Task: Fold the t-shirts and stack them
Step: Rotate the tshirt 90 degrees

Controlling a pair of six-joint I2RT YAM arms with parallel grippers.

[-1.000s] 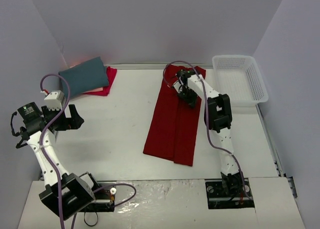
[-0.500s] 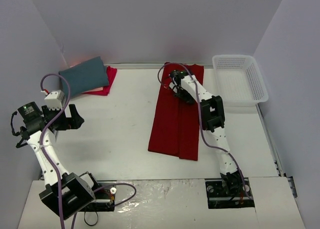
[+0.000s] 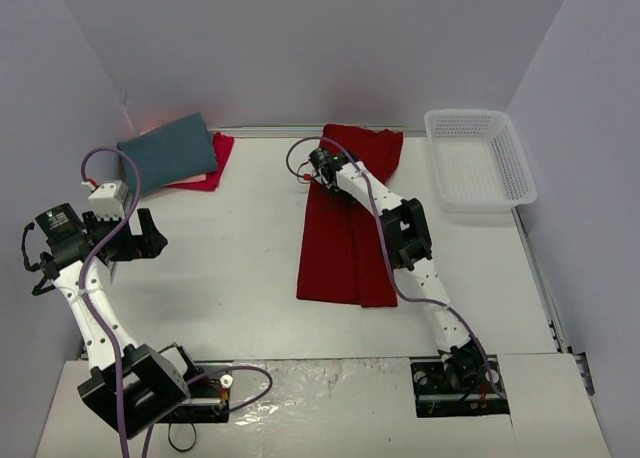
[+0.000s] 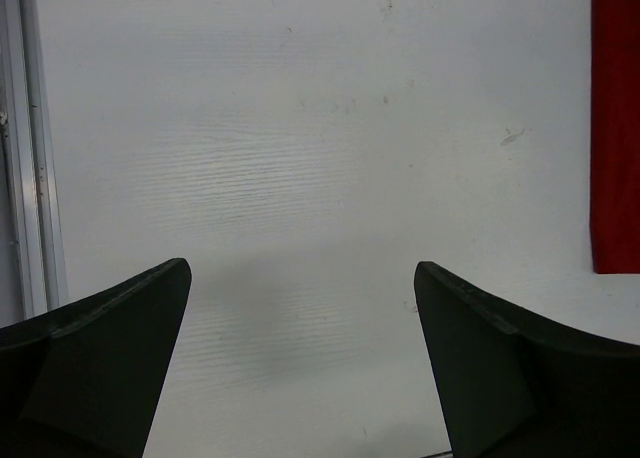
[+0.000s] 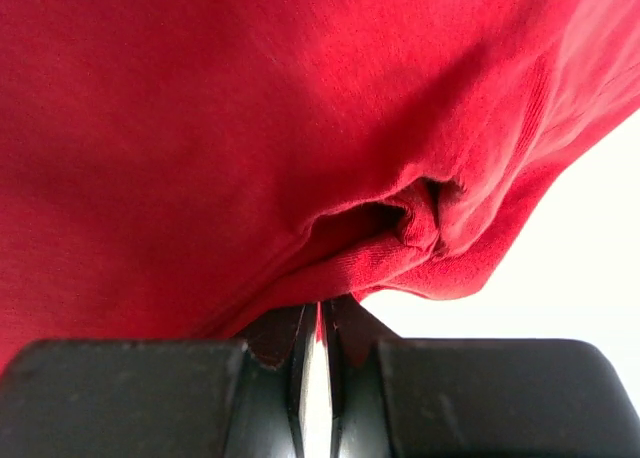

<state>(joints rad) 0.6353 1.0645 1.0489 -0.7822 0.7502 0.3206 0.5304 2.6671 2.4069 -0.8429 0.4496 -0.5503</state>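
The deep red t-shirt (image 3: 350, 233) lies folded into a long strip in the middle of the table. My right gripper (image 3: 322, 166) is shut on its cloth near the far left corner; the right wrist view shows bunched red cloth (image 5: 300, 128) pinched between the jaws. A slate-teal t-shirt (image 3: 168, 150) lies folded on a pinkish-red t-shirt (image 3: 213, 166) at the far left. My left gripper (image 3: 138, 236) is open and empty over bare table at the left; its wrist view shows the red shirt's edge (image 4: 615, 128) at the right.
A white mesh basket (image 3: 478, 158) stands at the far right. Purple-grey walls close in the table on three sides. A metal rail (image 4: 25, 158) runs along the table's left edge.
My right gripper has moved left across the shirt's far end, pulling the cloth with it; the strip has shifted and straightened. The left arm has not moved.
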